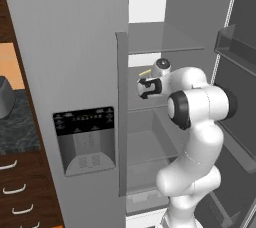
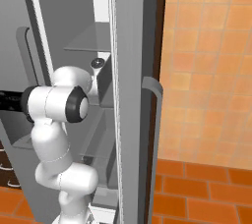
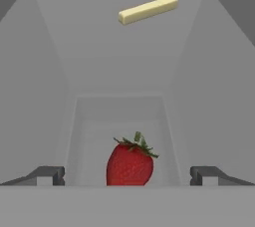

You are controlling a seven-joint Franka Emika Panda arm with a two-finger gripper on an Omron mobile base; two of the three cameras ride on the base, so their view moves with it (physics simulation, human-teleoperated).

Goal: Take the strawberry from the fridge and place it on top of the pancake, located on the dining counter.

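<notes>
While the white arm reached into the open right half of the tall grey side-by-side fridge, the left base view showed its wrist deep between the closed dispenser door and the swung-out right door. A thin pale-yellow stick lay on the shelf just left of the wrist. From this side the fingers were visible, so a misjudged reach could have been noticed here; the elbow stood near the open door's bins and might have knocked them if it swung right.

Seen from the right base view, the arm's upper links sat close against the edge of the open door, with the hand tucked behind it. Any sideways correction risked scraping that door edge.

Looking along the hand view, the end effector stood wide open, empty, its two dark fingertips well apart on either side of the small red strawberry with its green leafy cap. The fruit sat on the grey fridge shelf, centred between the fingers and near the camera, while the yellow stick lay far back and apart. Because the berry was round and much narrower than the gap, closing off-centre could have rolled or squirted it away, and pushing further forward could have nudged it deeper. A hard squeeze might also have pinched it out of the grip.
</notes>
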